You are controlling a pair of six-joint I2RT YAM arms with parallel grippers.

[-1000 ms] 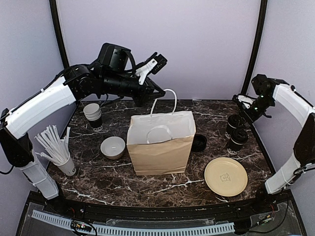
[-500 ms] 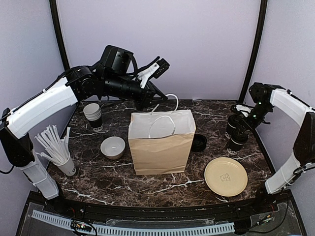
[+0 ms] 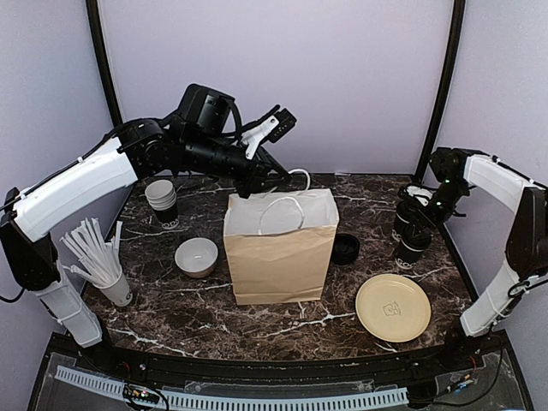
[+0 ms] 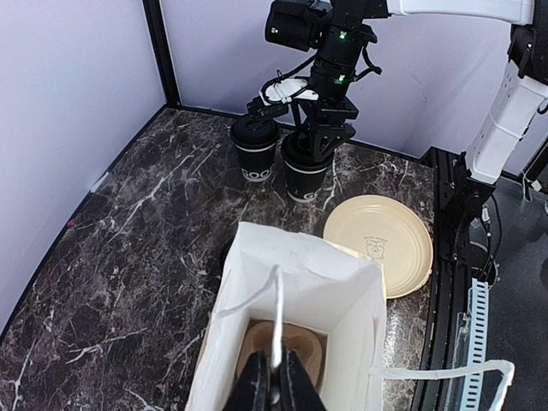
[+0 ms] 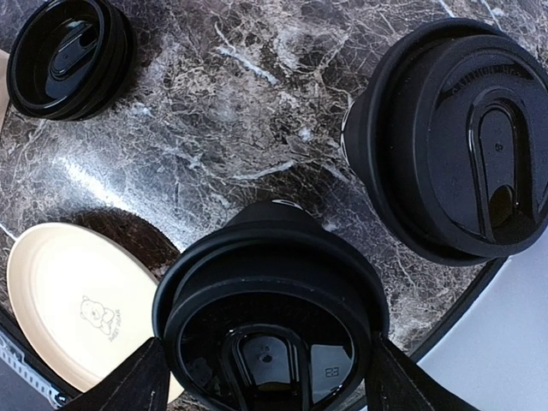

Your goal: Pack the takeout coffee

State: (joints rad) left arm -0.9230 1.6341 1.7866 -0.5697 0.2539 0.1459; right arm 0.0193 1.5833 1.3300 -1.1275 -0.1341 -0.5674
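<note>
Two lidded black coffee cups stand at the table's right: the far one (image 3: 406,216) (image 4: 255,150) (image 5: 454,137) and the near one (image 3: 414,244) (image 4: 306,174) (image 5: 270,317). My right gripper (image 3: 419,221) (image 5: 274,377) is open and low over the near cup, with one finger on each side of its lid. A brown paper bag (image 3: 280,248) (image 4: 291,300) stands open in the middle. My left gripper (image 3: 254,184) (image 4: 276,385) is shut on the bag's white handle (image 4: 276,317) above the opening.
A brown cardboard piece (image 4: 282,347) lies in the bag's bottom. A stack of loose black lids (image 3: 346,248) (image 5: 68,56) and a cream plate (image 3: 393,306) (image 5: 77,300) lie near the cups. A lidless cup stack (image 3: 161,199), a bowl (image 3: 196,256) and a cup of white sticks (image 3: 101,261) are on the left.
My right gripper came down and left until it is around the near cup. My left gripper shifted slightly down, still holding the bag handle.
</note>
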